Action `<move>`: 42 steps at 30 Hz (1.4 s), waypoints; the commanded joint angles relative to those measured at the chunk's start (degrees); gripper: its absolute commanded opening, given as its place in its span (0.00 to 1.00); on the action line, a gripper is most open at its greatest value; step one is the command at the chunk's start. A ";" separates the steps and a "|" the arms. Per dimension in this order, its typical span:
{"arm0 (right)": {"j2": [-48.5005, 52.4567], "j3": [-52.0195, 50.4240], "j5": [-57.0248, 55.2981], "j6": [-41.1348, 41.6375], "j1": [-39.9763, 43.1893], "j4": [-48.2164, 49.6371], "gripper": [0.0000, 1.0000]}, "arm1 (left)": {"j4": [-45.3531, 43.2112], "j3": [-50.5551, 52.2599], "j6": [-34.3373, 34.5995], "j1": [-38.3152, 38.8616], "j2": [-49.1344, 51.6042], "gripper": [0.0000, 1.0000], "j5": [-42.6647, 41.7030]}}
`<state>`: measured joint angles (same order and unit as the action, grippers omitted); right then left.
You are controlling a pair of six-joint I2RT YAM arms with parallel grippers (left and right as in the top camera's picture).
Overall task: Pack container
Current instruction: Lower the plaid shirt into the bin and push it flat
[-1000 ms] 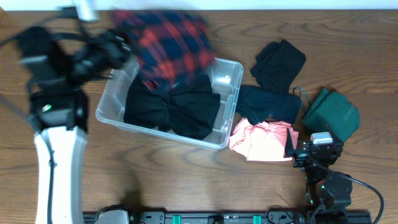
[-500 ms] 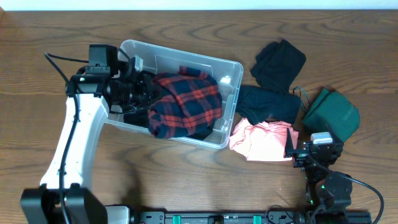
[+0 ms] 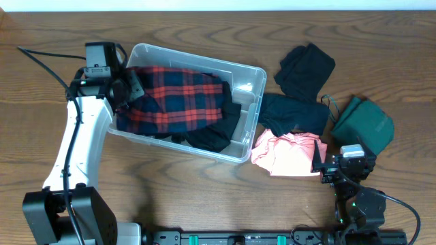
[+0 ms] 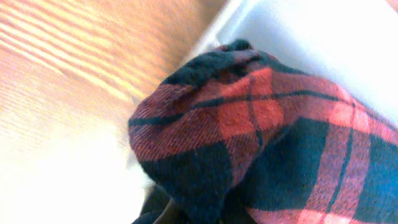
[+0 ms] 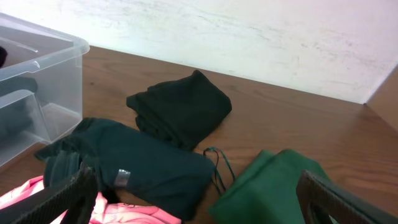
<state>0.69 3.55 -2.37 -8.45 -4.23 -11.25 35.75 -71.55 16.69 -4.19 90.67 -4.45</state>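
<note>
Over on the table's left side, the left gripper (image 3: 131, 90) pinches a red-and-navy plaid shirt (image 3: 174, 101) draped into the container (image 3: 249, 76).
Overhead shows the clear bin angled on the wooden table (image 3: 204, 197), with black clothes (image 3: 216, 133) under the plaid. The left wrist view gives only bunched plaid against the bin wall, fingers hidden. The right gripper (image 5: 196, 180) sits with its jaws spread wide, and its wrist view picks out 4 loose pieces: black garment (image 5: 180, 109), dark teal garment (image 5: 143, 165), green garment (image 5: 273, 186), pink garment (image 5: 18, 196).

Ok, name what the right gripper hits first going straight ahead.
Probably the dark crumpled fabric garment just ahead of the open right gripper; depth is unclear, and the green fabric bundle lies close.
</note>
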 commanded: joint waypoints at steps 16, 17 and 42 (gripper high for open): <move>-0.31 -0.22 -0.39 -0.85 0.20 0.11 0.99 | -1.01 -7.08 2.69 0.94 -1.95 0.68 -10.14; -0.31 -0.22 -0.39 -0.85 0.20 0.11 0.99 | -0.76 -7.02 2.67 1.33 -1.90 0.66 -9.68; -0.31 -0.22 -0.39 -0.85 0.20 0.11 0.99 | 3.32 -12.09 7.82 6.73 20.85 0.57 0.39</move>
<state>0.69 3.55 -2.37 -8.45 -4.23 -11.22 38.41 -80.68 23.35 2.52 111.11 -5.58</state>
